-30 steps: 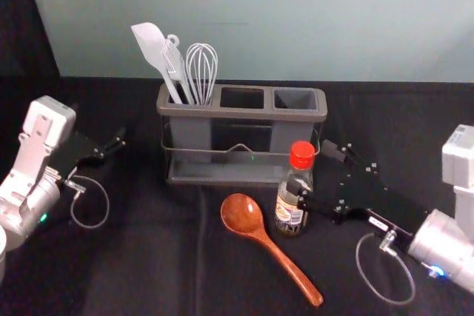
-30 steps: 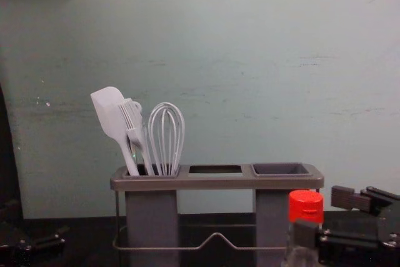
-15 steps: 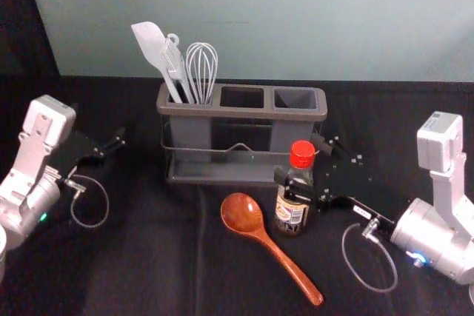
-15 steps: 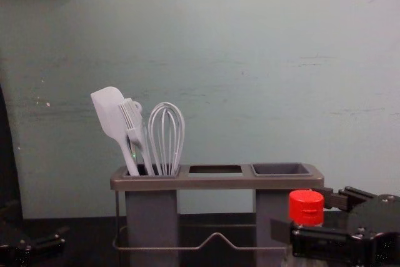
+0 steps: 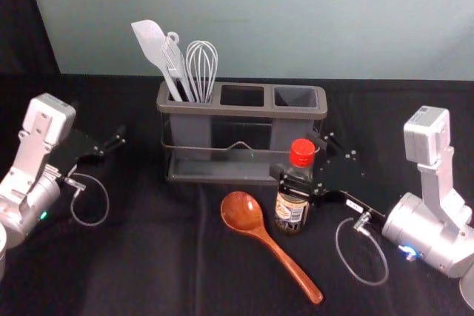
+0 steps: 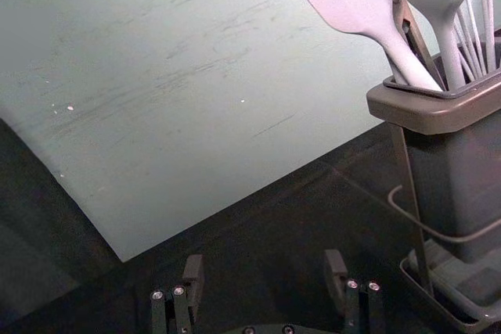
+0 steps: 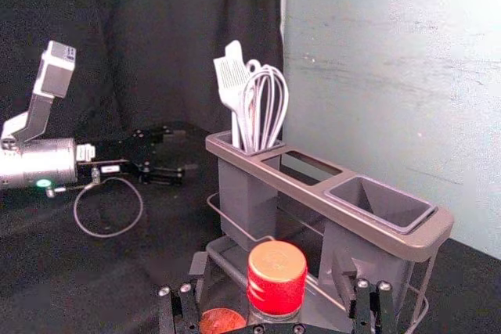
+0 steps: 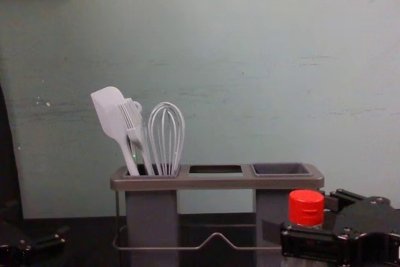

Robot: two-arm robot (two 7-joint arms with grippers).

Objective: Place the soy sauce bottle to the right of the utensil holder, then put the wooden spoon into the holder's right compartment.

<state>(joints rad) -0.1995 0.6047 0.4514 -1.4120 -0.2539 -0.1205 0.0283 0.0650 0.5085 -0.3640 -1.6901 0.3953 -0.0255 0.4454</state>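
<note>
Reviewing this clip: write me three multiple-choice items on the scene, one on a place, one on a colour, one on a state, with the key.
1. Where is the wooden spoon?
A) In the holder's right compartment
B) Behind the utensil holder
C) On the black cloth, in front of the utensil holder

2. What colour is the cap of the soy sauce bottle?
A) Red
B) White
C) Green

3. How are the right gripper's jaws?
A) Shut on the spoon's handle
B) Open, one on each side of the bottle
C) Shut, well away from the bottle

Key:
1: C, the head view shows the spoon lying flat, nearer than the holder.
2: A, the head and chest views both show a red cap.
3: B, the right wrist view shows the jaws spread with the capped bottle top between them.
</note>
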